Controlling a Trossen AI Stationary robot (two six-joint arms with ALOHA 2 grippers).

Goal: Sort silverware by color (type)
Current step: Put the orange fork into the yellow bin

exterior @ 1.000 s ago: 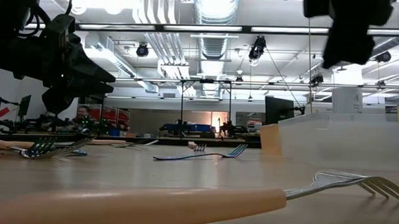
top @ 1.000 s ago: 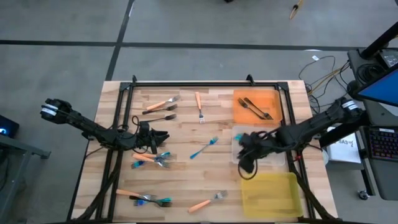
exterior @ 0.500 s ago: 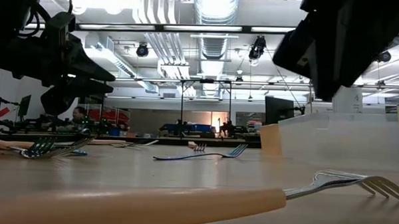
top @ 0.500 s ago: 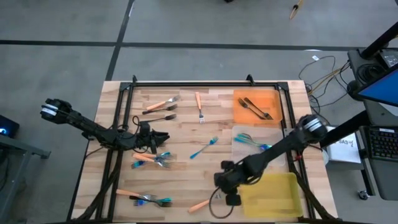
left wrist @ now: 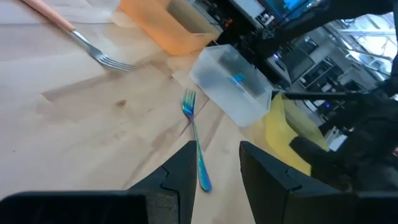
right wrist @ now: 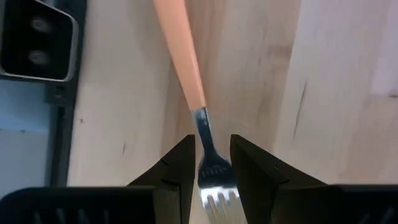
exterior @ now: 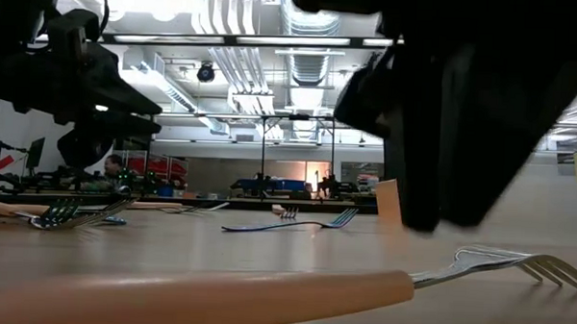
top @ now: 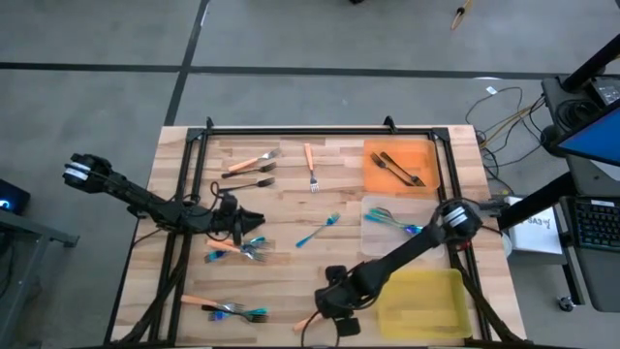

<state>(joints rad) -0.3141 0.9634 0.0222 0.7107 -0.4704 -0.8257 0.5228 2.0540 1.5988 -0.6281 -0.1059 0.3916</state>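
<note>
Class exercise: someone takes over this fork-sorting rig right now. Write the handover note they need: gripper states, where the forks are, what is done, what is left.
Right gripper: open, empty, over the orange-handled fork at the near edge, beside the yellow tray; jaws straddle its neck, not closed.
Left gripper: open, empty, above the table's left side, by a small fork pile.
Done: dark forks lie in the orange tray; blue forks lie in the clear tray.
Left: yellow tray looks empty. Loose on the table: a blue fork mid-table, orange and dark forks at the far left, a mixed pile near left.
</note>
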